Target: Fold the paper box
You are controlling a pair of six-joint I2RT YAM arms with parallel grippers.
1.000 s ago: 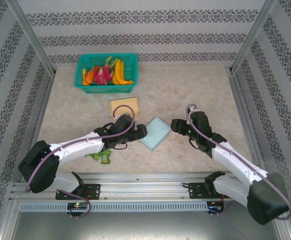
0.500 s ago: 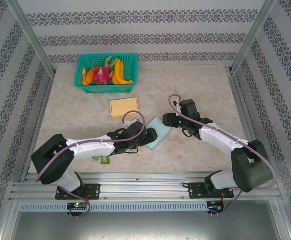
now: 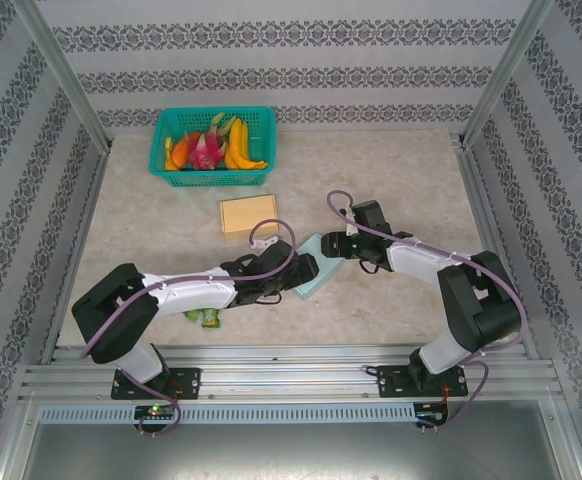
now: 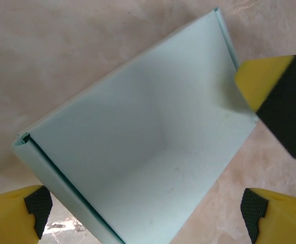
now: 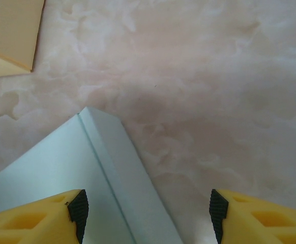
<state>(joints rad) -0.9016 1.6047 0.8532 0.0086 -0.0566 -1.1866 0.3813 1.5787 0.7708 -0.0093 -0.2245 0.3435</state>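
Two robot arms meet over a pale blue folded paper box [image 3: 318,276] lying near the middle of the marble-patterned tabletop [image 3: 411,180], a little toward the near rail. The left gripper [image 3: 306,268] reaches in from the near left with its jaws spread wide and holding nothing. In the left wrist view its yellow fingertips [image 4: 16,216] sit either side of the pale blue box [image 4: 138,147], with one pad close to the raised flap edge at the near-left corner and the other clear of the box's right edge. The right gripper [image 3: 329,246] comes in from the near right, also parted and gripping nothing. In the right wrist view one of its fingers hangs above the box panel [image 5: 51,173], the other above bare table, and the box's creased corner points away between them. One right finger also shows at the box's far right edge in the left wrist view. A flat tan cardboard box [image 3: 249,213] lies apart, just beyond the pale blue one. A green plastic basket of fruit [image 3: 213,142] stands near the back wall. A small green packet [image 3: 203,316] lies under the left arm. Bare table stretches to the right and far right of the box.
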